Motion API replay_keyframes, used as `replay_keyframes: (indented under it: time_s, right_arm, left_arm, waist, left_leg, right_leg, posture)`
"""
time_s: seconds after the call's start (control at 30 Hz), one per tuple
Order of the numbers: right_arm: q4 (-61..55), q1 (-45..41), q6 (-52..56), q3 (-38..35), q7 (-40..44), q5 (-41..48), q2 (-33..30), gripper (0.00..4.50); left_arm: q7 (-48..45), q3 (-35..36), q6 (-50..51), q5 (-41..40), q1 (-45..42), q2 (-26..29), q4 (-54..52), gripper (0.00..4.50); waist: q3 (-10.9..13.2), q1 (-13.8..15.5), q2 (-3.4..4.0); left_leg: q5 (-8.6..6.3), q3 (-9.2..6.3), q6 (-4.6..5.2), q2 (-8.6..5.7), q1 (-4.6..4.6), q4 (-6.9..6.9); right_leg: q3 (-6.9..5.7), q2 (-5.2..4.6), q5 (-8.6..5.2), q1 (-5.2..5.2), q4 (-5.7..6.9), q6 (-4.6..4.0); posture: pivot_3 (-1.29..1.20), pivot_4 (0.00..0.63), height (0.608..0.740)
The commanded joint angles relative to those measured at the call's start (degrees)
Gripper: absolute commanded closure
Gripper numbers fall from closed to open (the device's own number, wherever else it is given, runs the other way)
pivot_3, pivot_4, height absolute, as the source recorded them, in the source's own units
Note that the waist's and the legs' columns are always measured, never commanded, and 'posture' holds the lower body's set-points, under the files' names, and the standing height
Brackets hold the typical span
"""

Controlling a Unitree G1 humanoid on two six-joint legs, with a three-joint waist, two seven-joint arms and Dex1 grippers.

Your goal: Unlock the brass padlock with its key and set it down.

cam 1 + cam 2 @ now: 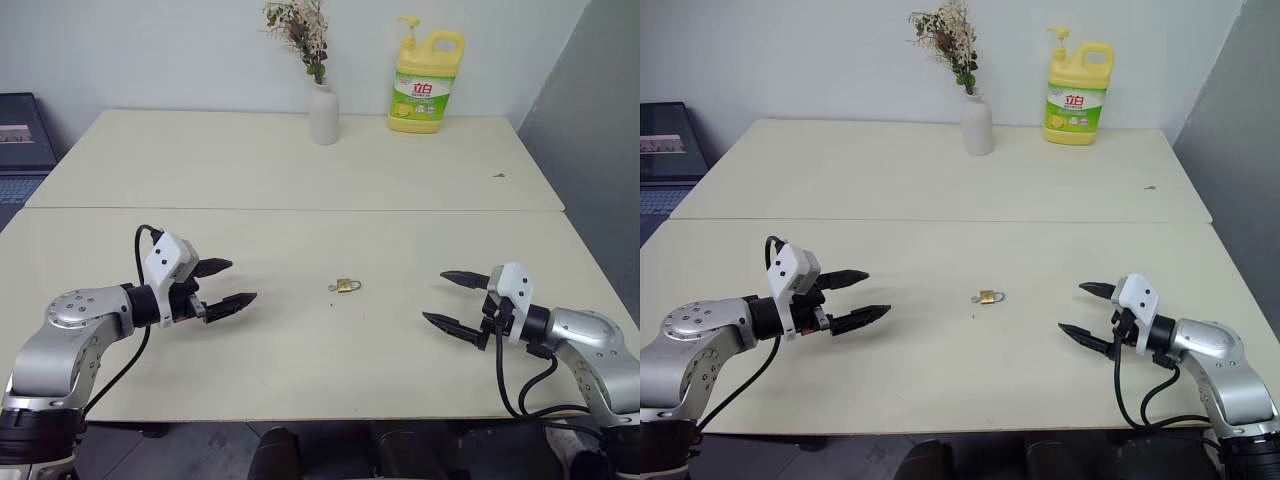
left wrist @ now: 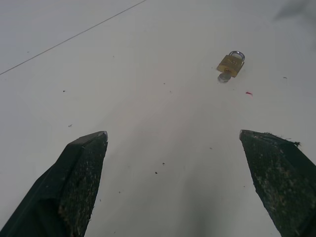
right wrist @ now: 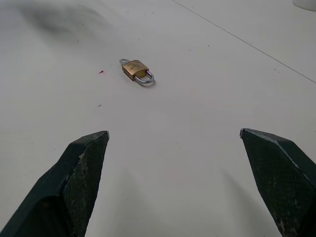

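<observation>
Spanning the whole scene, two pale cream tables (image 1: 300,170) stand pushed together, a thin seam running between them. Over the near one, two silver robot arms reach in from either side, each pointing inward and slightly downward toward the middle. The left hand (image 1: 222,286) hovers above the table with its two black fingers spread wide, empty; the right hand (image 1: 450,299) mirrors it, its two black fingers likewise parted and grasping nothing. At the far edge stand one yellow plastic detergent bottle with a pump top (image 1: 428,82) and one white ceramic vase holding dried flowers (image 1: 323,112), near each other. One dark laptop (image 1: 22,140) sits beyond the far-left table corner. Between the two hands, well apart from both, one small brass padlock with a silver shackle (image 1: 346,286) lies flat on the near table. One tiny silvery key (image 2: 223,77) sticks out of its base.
</observation>
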Motion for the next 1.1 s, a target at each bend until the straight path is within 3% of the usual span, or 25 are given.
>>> replay_keyframes:
  time_s: [0.03, 0.57, 0.93, 1.1]
  right_arm:
    - [-1.8, -0.5, -0.1, -0.9, -0.1, 0.6, -0.1, 0.03]
    - [-2.4, -1.4, 0.9, 0.0, 0.4, 0.6, -0.1, 0.03]
    - [-6.7, -3.4, 4.5, 1.3, 1.8, 1.3, -2.0, 0.03]
    - [-10.3, -8.4, 10.9, 5.6, 0.7, 0.4, -2.5, 0.03]
  left_arm:
    - [0.8, 2.1, -0.2, -1.0, -0.8, -0.1, -0.6, 0.00]
    - [-0.4, 4.6, 0.6, -4.1, -1.2, 0.7, -1.5, 0.00]
    - [-15.8, -0.3, 0.5, -4.3, -0.1, 11.7, -6.9, 0.00]
    - [-15.8, -1.5, -1.5, -2.7, -2.2, 11.5, -5.0, 0.00]
  waist:
    - [0.0, 0.0, 0.00]
    - [0.0, 0.0, 0.00]
    - [0.0, -0.1, 0.06]
    - [0.1, -0.2, 0.08]
  left_leg:
    - [0.00, 0.00, 0.00, 0.00, 0.00, 0.00]
    - [0.00, 0.00, 0.00, 0.00, 0.00, 0.00]
    - [0.00, 0.01, 0.00, 0.00, 0.02, -0.01]
    - [0.00, 0.01, 0.00, 0.01, 0.00, 0.00]
  right_leg:
    - [0.00, 0.00, 0.00, 0.00, 0.00, 0.00]
    - [0.00, 0.00, 0.00, 0.00, 0.00, 0.00]
    - [0.00, 0.00, -0.01, -0.01, 0.01, -0.01]
    - [0.00, 0.01, -0.01, -0.05, 0.01, -0.02]
  posture:
    - [0.00, 0.150, 0.740]
    - [0.00, 0.150, 0.740]
    - [0.00, 0.150, 0.740]
    - [0.00, 0.150, 0.740]
